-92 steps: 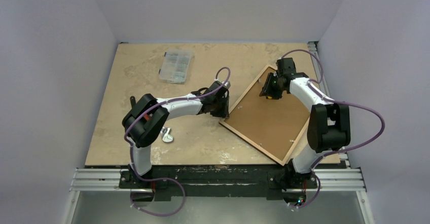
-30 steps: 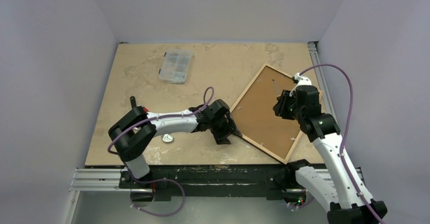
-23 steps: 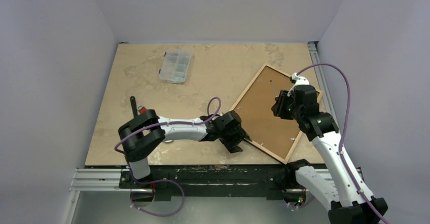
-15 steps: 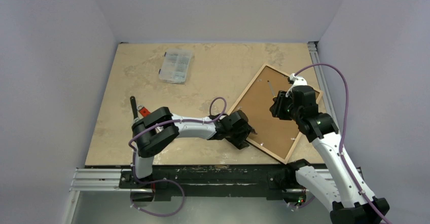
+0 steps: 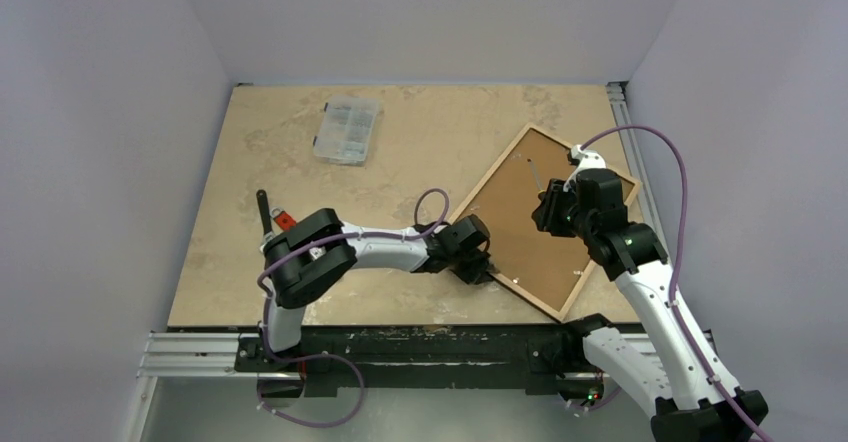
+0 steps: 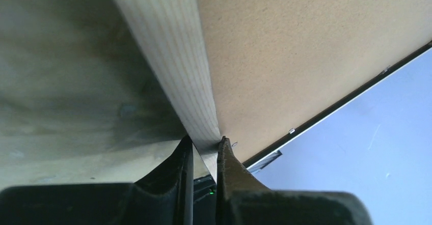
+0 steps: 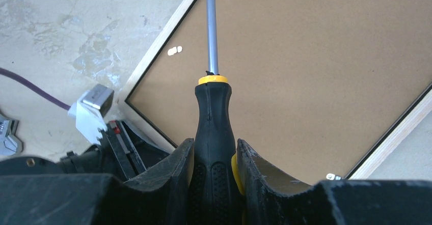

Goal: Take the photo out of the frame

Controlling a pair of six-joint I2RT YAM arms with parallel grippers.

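The left gripper (image 6: 204, 151) has just slid along the frame (image 6: 168, 57) toward its near corner, and its jaws, wide a moment ago, have snapped together on the pale wooden rail, which now sits pinched between them. The right gripper (image 7: 214, 153) has moved up and is nearly still now. It is clamped on the handle of a screwdriver (image 7: 213, 113), whose shaft reaches out ahead of it over the brown backing (image 7: 316, 72). I'd say the frame is now gripped to be turned, so the real work is yet to start. The frame lies face down, and the photo is out of sight, presumably still under the backing right below the screwdriver tip. Counting up, there is one frame, one backing, one screwdriver and one clear box (image 5: 346, 130), far off beyond the left gripper on the table (image 5: 300, 162). I can also pick out two small tabs along the frame's inner edge.
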